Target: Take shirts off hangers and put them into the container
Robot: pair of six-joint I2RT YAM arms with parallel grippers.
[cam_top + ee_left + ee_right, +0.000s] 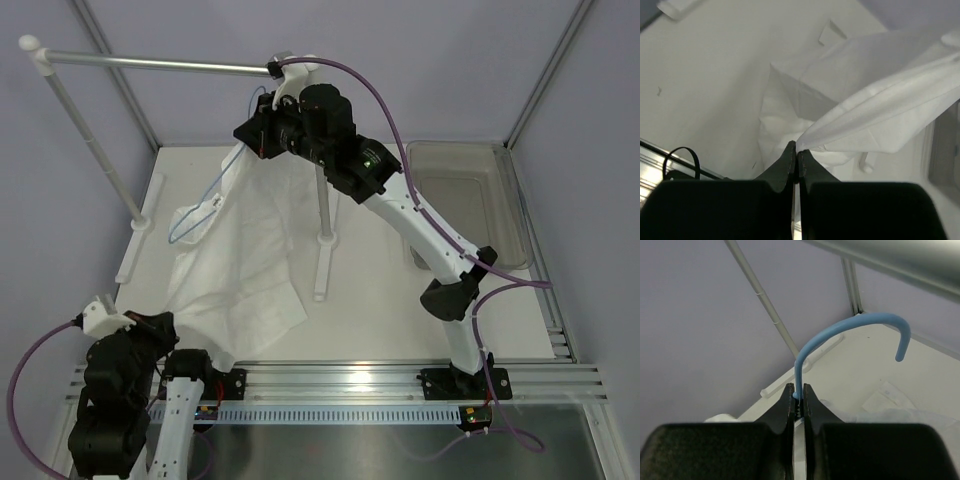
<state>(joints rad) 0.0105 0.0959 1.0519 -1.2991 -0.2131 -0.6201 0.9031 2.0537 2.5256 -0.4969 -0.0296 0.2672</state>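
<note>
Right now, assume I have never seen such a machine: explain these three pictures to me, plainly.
Two robot arms are bolted at the near edge of a white table. The wide picture looks down from above and behind them. The other two come from a camera on each wrist, with that arm's black fingers at the bottom. The left gripper is shut on a fold of the white shirt, which lies partly on the table. The right gripper is shut on the neck of the light-blue hanger, whose hook is free below the silver rail. The grey bin stands at the right; the shirt is not in it.
</note>
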